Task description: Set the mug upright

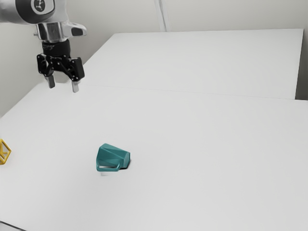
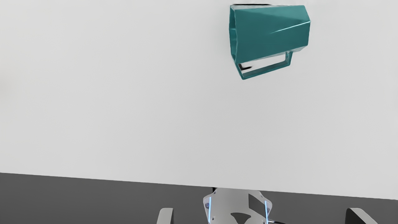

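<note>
Mug: tipped on its side on table, well apart from gripper | Gripper: 2 fingers spread wide, nothing held | Risk: mug may be rolled if touched by 1 finger first; grip may be skewed by handle, mug released tilted

Can't read any txt, nos. or brand. Can see a round dark logo w/ pale mark on arm, above claw, twd ext. view's left; too small to decipher.
</note>
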